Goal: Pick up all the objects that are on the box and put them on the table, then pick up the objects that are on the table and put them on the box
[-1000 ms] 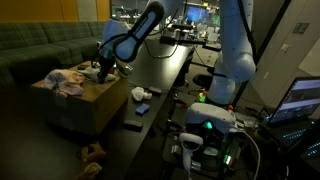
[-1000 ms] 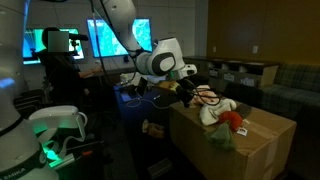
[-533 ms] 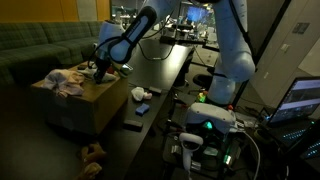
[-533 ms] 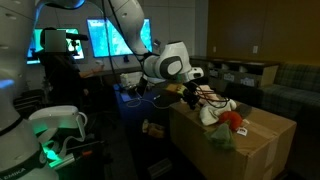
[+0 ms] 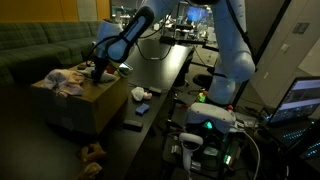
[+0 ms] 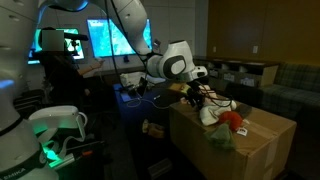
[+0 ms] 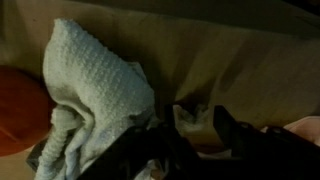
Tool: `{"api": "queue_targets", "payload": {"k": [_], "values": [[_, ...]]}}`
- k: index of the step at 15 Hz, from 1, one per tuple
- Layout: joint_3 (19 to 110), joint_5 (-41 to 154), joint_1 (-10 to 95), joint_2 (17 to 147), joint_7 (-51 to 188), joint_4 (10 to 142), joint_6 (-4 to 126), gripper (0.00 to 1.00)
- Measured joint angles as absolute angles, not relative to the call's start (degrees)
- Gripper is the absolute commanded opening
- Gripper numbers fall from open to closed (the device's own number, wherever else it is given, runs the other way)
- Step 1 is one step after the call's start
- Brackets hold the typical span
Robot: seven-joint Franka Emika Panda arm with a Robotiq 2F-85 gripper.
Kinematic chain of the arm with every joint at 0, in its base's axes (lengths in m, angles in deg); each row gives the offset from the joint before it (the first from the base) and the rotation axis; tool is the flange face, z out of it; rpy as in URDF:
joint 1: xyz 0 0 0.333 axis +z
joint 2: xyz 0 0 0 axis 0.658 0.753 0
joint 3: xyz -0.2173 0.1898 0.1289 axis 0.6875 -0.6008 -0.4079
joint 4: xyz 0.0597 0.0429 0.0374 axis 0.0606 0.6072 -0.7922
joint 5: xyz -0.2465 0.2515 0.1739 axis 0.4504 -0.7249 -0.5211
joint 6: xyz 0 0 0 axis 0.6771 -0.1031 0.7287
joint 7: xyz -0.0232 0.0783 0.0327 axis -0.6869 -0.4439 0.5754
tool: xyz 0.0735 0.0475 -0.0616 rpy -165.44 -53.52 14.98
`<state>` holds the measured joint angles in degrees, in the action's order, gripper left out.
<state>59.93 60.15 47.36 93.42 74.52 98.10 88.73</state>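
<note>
A cardboard box carries a heap of cloth and soft things. The box and the heap, with a red-orange piece, show in both exterior views. My gripper hangs low over the box top at the heap's edge. In the wrist view a white knitted towel lies on the tan box top, with an orange thing beside it. My gripper's dark fingers stand apart around a small pale scrap.
On the dark table lie a white object, a blue object and a dark flat thing. A soft toy lies on the table. My own base stands nearby. A sofa is behind the box.
The arm has shifted a little along the box top toward the heap and lowered slightly. The objects have not moved.
</note>
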Motion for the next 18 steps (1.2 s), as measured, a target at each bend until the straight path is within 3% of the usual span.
{"api": "queue_targets", "payload": {"k": [3,18], "values": [[60.25,60.15,47.29,93.11,74.52,97.22,88.73,0.99],[56.48,61.06,49.27,89.44,74.93,92.83,84.83,1.00]]}}
